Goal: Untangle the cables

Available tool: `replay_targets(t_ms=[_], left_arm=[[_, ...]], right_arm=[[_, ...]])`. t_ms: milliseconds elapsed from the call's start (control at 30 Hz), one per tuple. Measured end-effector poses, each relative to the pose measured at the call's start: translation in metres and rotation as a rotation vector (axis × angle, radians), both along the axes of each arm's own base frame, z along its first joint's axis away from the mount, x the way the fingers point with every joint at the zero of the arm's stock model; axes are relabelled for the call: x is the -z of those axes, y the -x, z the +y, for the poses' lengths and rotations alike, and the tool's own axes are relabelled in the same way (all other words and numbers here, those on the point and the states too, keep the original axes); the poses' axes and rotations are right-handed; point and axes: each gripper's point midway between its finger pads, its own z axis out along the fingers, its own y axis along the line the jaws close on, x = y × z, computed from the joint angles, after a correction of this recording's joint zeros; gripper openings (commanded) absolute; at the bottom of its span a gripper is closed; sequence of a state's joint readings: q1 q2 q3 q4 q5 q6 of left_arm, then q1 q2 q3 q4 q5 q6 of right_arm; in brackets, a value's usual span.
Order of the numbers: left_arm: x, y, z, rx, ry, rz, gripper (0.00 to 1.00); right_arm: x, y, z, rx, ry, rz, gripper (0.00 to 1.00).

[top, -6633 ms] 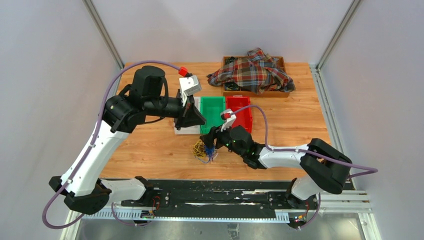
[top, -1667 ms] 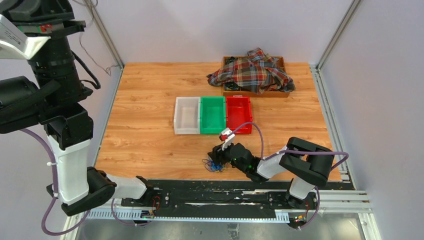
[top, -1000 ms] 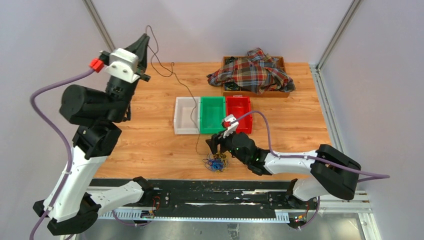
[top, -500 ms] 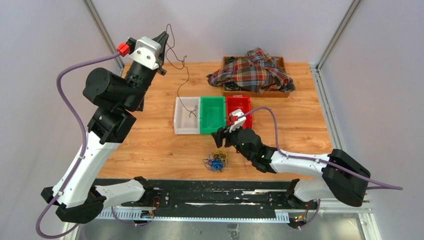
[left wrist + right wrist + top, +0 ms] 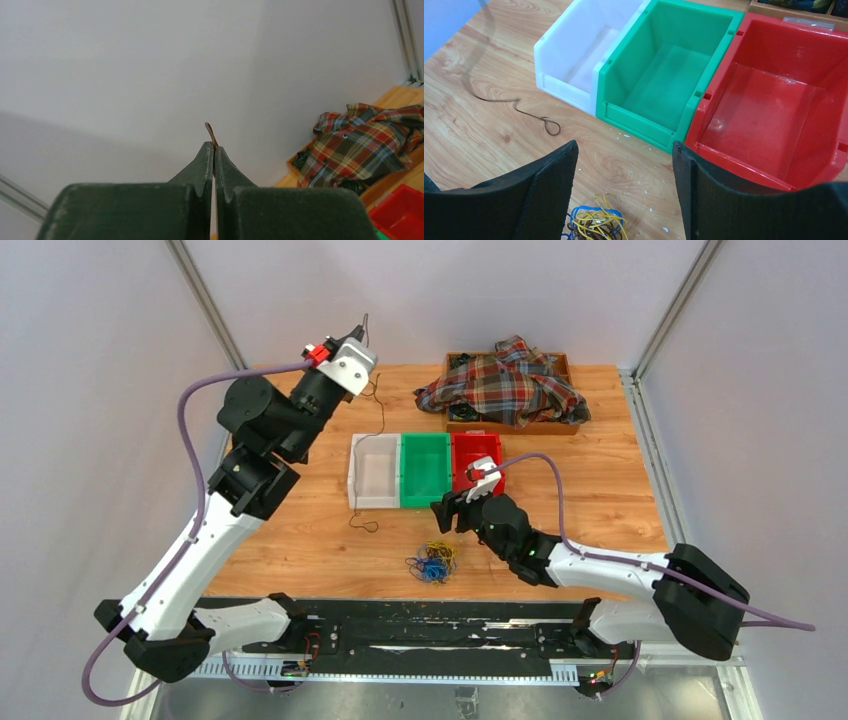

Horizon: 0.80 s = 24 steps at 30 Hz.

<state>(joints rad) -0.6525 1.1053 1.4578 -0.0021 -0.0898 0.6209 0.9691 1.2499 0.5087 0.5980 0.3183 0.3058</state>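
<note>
Looking over the wooden table first, I see the plaid shirt heaped on its wooden tray at the back, and nothing there has moved. The left arm has swung down and inward from its high reach of a moment ago. The right arm has drawn back a little toward the bins. The white bin, the green bin and the red bin stand side by side, all three without any cable inside. The right gripper hangs with its fingers wide apart and holds nothing. The left gripper is pressed together on the dark cable, whose tip pokes out above the fingertips. The blue and yellow bundle lies on the table just below the right gripper. The dark cable now trails down past the white bin, and its loose end rests on the wood in front of that bin, near the bundle but apart from it. I judge that one cable is pulled free, and that the blue and yellow ones must still be separated
</note>
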Motion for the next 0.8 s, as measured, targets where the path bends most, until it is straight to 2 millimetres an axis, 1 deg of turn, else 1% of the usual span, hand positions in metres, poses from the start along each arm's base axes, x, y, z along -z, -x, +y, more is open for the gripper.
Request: replay_targets(t_ms=[133, 200, 233, 333, 433, 600, 800], left_arm=[[0.011, -0.011, -0.009, -0.004, -0.049, 0.009, 0.0], [0.012, -0.013, -0.012, 0.0, -0.066, 0.004, 0.01], [0.009, -0.014, -0.012, 0.001, -0.069, -0.003, 0.01], [-0.006, -0.013, -0.013, -0.001, -0.064, -0.035, 0.0], [-0.025, -0.009, -0.009, -0.009, -0.054, -0.078, 0.01], [-0.057, 0.003, 0.002, -0.03, -0.042, -0.157, 0.0], [-0.097, 0.023, 0.016, -0.034, 0.007, -0.239, 0.0]], right_arm=[[-0.007, 0.001, -0.002, 0.002, -0.019, -0.01, 0.69], [-0.008, 0.002, -0.004, 0.006, -0.022, -0.011, 0.69], [-0.007, 0.002, -0.005, 0.008, -0.022, -0.01, 0.69], [-0.006, 0.002, -0.006, 0.011, -0.021, -0.006, 0.69], [-0.005, 0.003, -0.007, 0.012, -0.019, -0.004, 0.68], [-0.001, 0.001, -0.01, 0.023, -0.016, 0.005, 0.68], [0.002, 0.001, -0.012, 0.028, -0.016, 0.014, 0.68]])
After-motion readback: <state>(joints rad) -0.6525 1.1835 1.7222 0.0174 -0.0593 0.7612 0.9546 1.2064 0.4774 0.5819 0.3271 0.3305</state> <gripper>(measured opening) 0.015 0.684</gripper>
